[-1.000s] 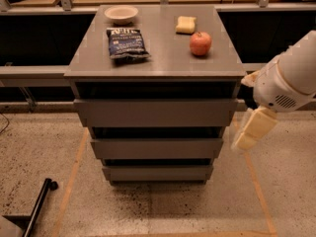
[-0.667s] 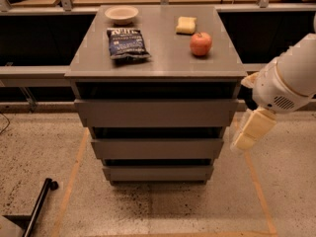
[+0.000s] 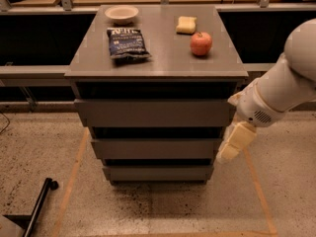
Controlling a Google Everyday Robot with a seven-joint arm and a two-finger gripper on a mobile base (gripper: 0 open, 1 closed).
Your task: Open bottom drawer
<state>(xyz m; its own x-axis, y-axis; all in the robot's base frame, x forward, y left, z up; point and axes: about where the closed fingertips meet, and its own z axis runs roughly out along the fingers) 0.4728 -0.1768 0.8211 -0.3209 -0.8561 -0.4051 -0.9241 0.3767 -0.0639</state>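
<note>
Three fronts stacked below the front edge of the desk. Bottom drawer lowest of them, smallest-looking, flat grey, no handle, fully shut. Set back a bit under the middle drawer, with just a dark slit between the two.

Gripper hanging below the front right corner, around middle-drawer height, just beside the stack and apart from it, nowhere on the bottom front. Fully open, not holding anything. Drawer not opened at all yet, so probably right at the start.

Could go sideways pretty easily:
- With no handle, have to hook a lip or that slit, and could snag the middle drawer by coming in a touch high.
- Might also twist and jam it by pulling from the right end only.
- Could send the apple rolling toward the right edge by bumping the stack hard.

Containers:
- Bowl near the back left corner, looks empty.
- Chip bag just in front of it, lying flat, seemingly unopened.
- Drawer insides all hidden.
</note>
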